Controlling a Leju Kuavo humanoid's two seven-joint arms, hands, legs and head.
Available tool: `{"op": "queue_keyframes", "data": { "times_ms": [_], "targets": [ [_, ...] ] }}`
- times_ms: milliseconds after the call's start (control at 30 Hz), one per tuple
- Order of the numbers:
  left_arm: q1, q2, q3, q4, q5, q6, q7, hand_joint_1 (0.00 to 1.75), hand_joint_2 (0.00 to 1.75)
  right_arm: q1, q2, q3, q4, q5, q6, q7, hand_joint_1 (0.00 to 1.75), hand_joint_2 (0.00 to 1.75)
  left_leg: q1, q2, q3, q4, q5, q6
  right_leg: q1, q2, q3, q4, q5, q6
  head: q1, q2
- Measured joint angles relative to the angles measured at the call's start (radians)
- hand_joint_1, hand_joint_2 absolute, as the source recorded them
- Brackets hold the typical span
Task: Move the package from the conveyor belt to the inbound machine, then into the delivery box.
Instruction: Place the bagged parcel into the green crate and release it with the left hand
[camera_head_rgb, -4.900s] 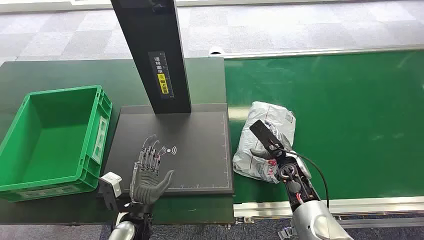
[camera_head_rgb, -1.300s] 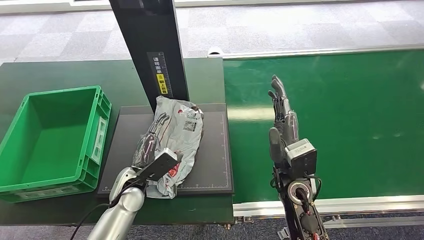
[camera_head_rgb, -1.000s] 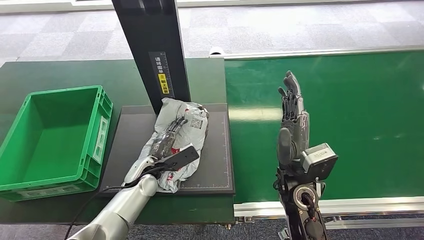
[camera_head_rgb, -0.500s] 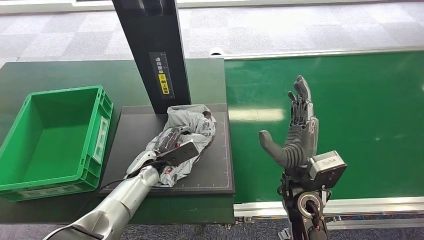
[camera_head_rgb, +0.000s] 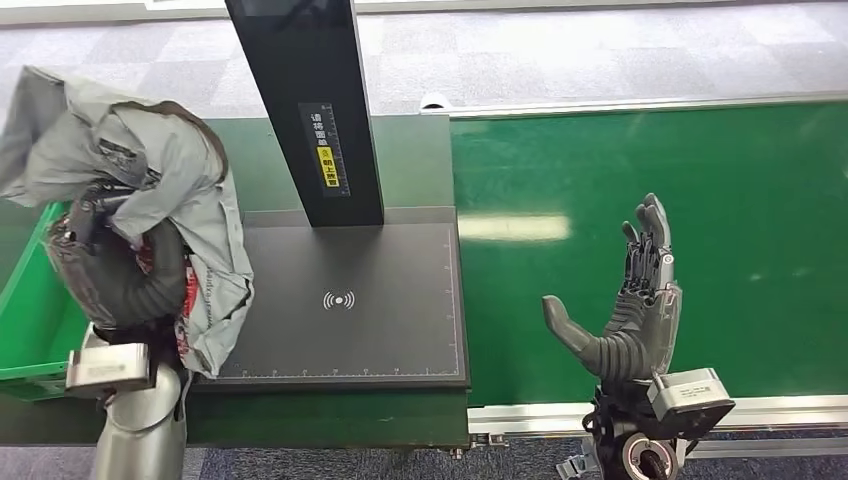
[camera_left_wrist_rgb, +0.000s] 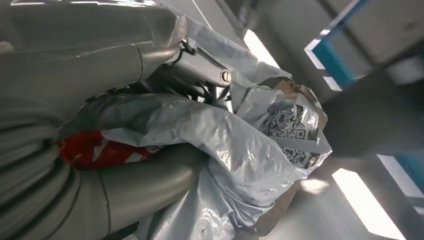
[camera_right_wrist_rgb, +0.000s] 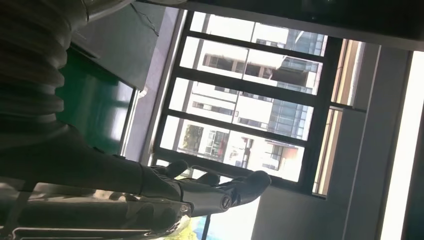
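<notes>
Package (camera_head_rgb: 190, 190) is lifted up near-left, clenched in the left hand (camera_head_rgb: 100, 260) above the green delivery box (camera_head_rgb: 30, 320), presumably ready to drop in. Right hand (camera_head_rgb: 625, 320) hovers empty, fingers spread, over the conveyor belt (camera_head_rgb: 700, 170); inbound machine (camera_head_rgb: 345, 300) sits between.

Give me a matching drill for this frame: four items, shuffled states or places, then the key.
Items:
1. package
2. right hand
3. inbound machine platform
4. delivery box

States:
A. green, partly hidden behind the raised package
B. open, fingers spread over the conveyor belt
C. black, nothing resting on it
D. gripped by the left hand, lifted off the surface

Pairs: 1-D, 2-B, 3-C, 4-A
</notes>
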Motion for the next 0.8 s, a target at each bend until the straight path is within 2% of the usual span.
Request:
{"op": "queue_keyframes", "data": {
  "times_ms": [67, 167, 267, 400, 467, 533, 600, 700, 800],
  "targets": [
    [-0.042, 0.023, 0.07, 0.051, -0.106, 0.031, 0.075, 1.75, 1.75, 0.002, 0.0, 0.0, -0.008, 0.0, 0.003, 0.002, 0.0, 1.75, 0.0, 0.0, 0.001, 0.0, 0.002, 0.0, 0.0, 0.0, 0.001, 0.0, 0.001, -0.001, 0.0, 0.0],
    [-0.144, 0.073, 0.154, 0.215, -0.279, 0.074, 0.175, 1.75, 1.75, 0.002, 0.0, 0.002, -0.013, -0.003, 0.009, 0.012, 0.0, 1.75, 0.0, 0.001, 0.002, 0.0, 0.005, 0.0, 0.0, 0.0, 0.001, 0.0, 0.004, -0.002, 0.0, 0.0],
    [-0.271, 0.136, 0.198, 0.461, -0.447, 0.134, 0.259, 1.75, 1.75, -0.001, 0.003, 0.008, -0.013, -0.009, 0.017, 0.021, 0.0, 1.75, 0.0, 0.001, 0.002, 0.0, 0.007, -0.001, 0.0, 0.0, 0.001, 0.0, 0.006, -0.003, 0.0, 0.0],
    [-0.422, 0.215, 0.22, 0.791, -0.564, 0.185, 0.324, 1.75, 1.75, -0.014, 0.006, 0.017, -0.007, -0.014, 0.027, 0.026, 0.0, 1.75, 0.0, 0.002, 0.002, 0.0, 0.007, -0.002, 0.001, 0.001, 0.001, 0.001, 0.007, -0.003, 0.0, 0.0],
    [-0.47, 0.245, 0.222, 0.916, -0.595, 0.193, 0.344, 1.51, 1.75, -0.021, 0.006, 0.023, -0.002, -0.017, 0.029, 0.026, 0.0, 1.75, 0.0, 0.002, 0.001, 0.0, 0.007, -0.002, 0.001, 0.001, 0.0, 0.001, 0.007, -0.003, 0.0, 0.0],
    [-0.501, 0.265, 0.221, 1.005, -0.626, 0.199, 0.37, 0.64, 1.75, -0.027, 0.006, 0.029, 0.005, -0.021, 0.031, 0.027, 0.0, 1.75, 0.0, 0.002, 0.0, 0.0, 0.007, -0.002, 0.001, 0.001, -0.001, 0.001, 0.007, -0.003, 0.0, 0.0],
    [-0.521, 0.278, 0.219, 1.073, -0.672, 0.207, 0.419, 0.0, 1.75, -0.035, 0.006, 0.034, 0.013, -0.023, 0.034, 0.027, 0.0, 1.75, 0.0, 0.002, -0.001, 0.0, 0.007, -0.002, 0.001, 0.001, -0.002, 0.001, 0.007, -0.003, 0.0, 0.0],
    [-0.54, 0.296, 0.197, 1.141, -0.776, 0.238, 0.538, 0.0, 1.75, -0.045, 0.006, 0.038, 0.025, -0.025, 0.034, 0.027, 0.0, 1.75, 0.0, 0.002, -0.003, 0.0, 0.007, -0.002, 0.001, 0.001, -0.003, 0.001, 0.007, -0.003, 0.0, 0.0],
    [-0.552, 0.314, 0.152, 1.18, -0.91, 0.257, 0.69, 0.0, 1.75, -0.05, 0.006, 0.045, 0.035, -0.028, 0.034, 0.027, 0.0, 1.75, 0.0, 0.002, -0.003, 0.0, 0.007, -0.002, 0.001, 0.001, -0.004, 0.001, 0.007, -0.003, 0.0, 0.0]
  ]
}}
